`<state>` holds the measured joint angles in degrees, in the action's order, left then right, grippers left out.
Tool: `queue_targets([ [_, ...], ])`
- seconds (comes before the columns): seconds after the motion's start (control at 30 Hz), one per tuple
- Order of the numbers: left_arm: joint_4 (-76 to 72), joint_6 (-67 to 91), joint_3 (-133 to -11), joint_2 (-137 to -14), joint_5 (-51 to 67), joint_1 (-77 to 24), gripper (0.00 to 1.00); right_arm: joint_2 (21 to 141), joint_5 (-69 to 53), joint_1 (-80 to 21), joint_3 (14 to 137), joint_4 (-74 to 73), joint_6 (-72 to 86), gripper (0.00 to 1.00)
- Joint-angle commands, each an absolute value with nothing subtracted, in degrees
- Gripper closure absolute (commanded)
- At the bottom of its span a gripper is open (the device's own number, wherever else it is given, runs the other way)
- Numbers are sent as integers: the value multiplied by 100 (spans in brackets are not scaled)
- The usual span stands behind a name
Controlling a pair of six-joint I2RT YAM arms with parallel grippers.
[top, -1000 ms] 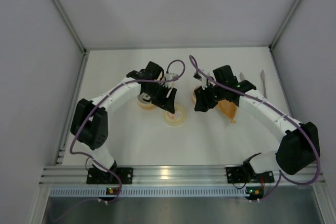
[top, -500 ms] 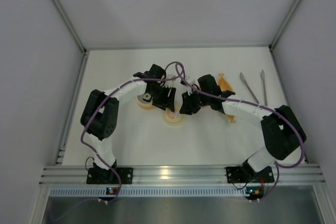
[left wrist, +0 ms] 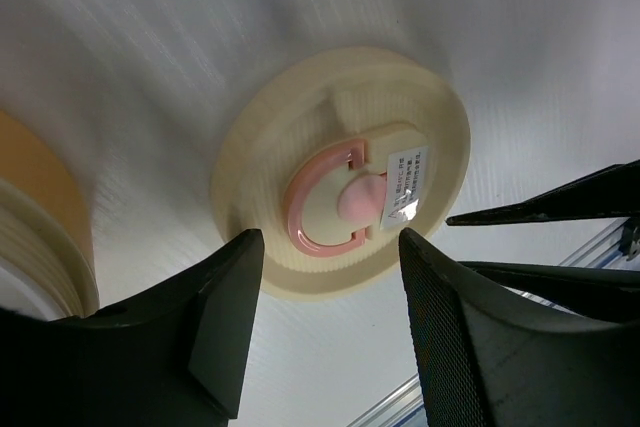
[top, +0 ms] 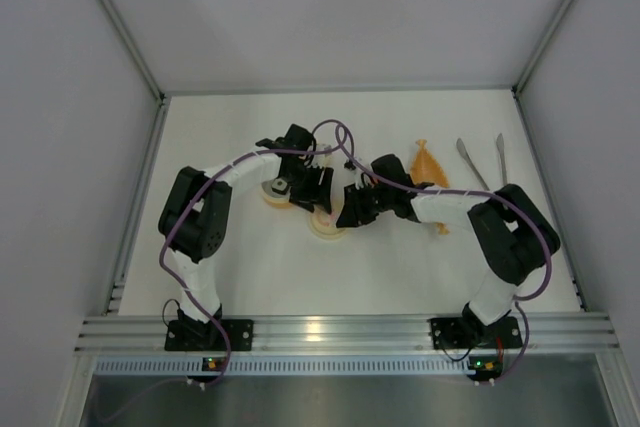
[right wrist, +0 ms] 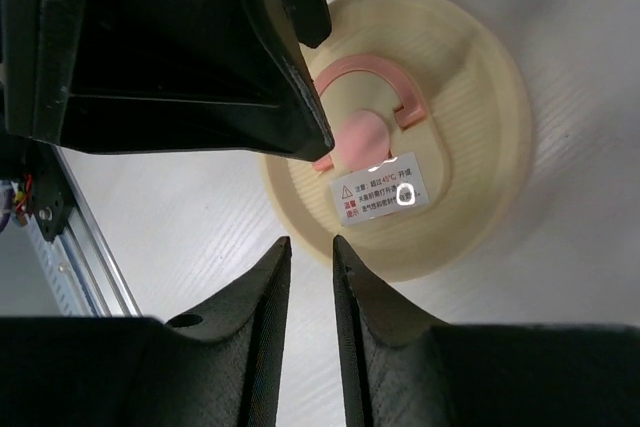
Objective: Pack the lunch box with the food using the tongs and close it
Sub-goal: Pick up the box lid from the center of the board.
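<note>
The lunch box's cream lid (top: 331, 226) with its pink mark lies flat on the table between the two grippers. My left gripper (top: 318, 190) hangs over the lid's far side, open and empty; in its wrist view the lid (left wrist: 345, 172) lies just beyond the fingertips of the left gripper (left wrist: 330, 242). My right gripper (top: 351, 211) is at the lid's right edge. Its jaws stand a narrow gap apart with only table between them, right gripper (right wrist: 310, 243) just short of the lid (right wrist: 400, 167). The container (top: 275, 196) sits left of the lid, partly under the left arm. The orange bag (top: 428, 162) lies to the right.
Two silver tongs (top: 470, 167) (top: 500, 159) lie at the right rear, beyond the bag. The container's ribbed side (left wrist: 45, 247) is close to the left finger. Both grippers crowd the lid, the left finger (right wrist: 200, 57) almost touching the right gripper's view. White walls enclose the table.
My right arm has swung left from over the orange bag to the lid's edge, and its jaws have narrowed. The left arm has shifted slightly and stayed open.
</note>
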<state>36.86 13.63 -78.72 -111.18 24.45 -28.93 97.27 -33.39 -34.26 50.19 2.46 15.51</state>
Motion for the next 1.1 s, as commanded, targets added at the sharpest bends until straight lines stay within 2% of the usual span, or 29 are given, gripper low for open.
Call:
queue_targets([
  [0.0, 3472, 1415, -7972, -11092, 2417, -2918, 38, 9843, -3498, -3367, 4878, 1028, 1959, 76],
  [0.67, 3305, 1617, -7831, -11347, 2830, -2927, 42, 10520, -3199, -3173, 5098, 923, 2391, 72],
  [0.8, 3173, 1714, -7778, -11320, 3627, -2918, 51, 10547, -3164, -3182, 5133, 844, 2356, 72],
  [0.83, 3129, 1749, -7778, -11294, 3717, -2918, 59, 10547, -3164, -3173, 5133, 835, 2338, 72],
  [1.07, 3041, 1767, -7752, -11057, 4096, -2918, 81, 10599, -3173, -3173, 5185, 791, 2338, 71],
])
